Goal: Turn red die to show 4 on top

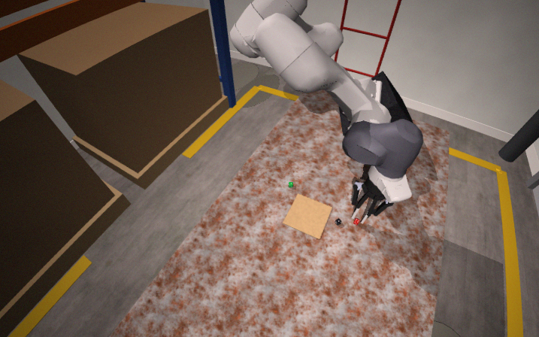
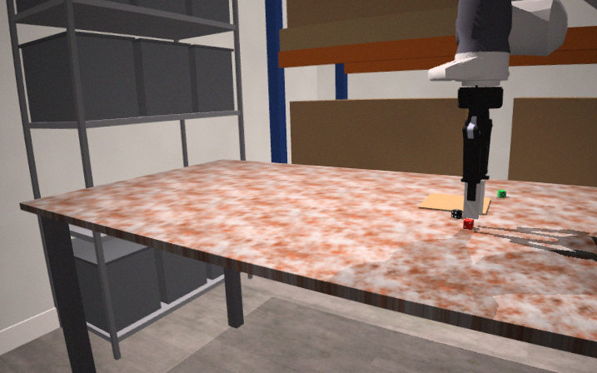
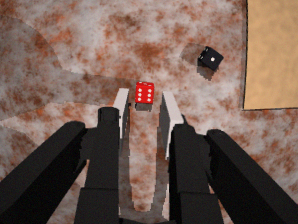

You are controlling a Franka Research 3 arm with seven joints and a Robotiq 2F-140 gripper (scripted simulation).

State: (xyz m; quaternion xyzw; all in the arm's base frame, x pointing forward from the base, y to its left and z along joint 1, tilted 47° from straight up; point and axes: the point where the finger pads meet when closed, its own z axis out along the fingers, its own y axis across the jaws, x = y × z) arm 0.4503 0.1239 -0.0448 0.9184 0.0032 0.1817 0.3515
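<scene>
You get one high view looking down, one low side view across the surface (image 2: 254,217), one close behind the hand (image 3: 143,112); all share the mat (image 1: 307,215).
</scene>
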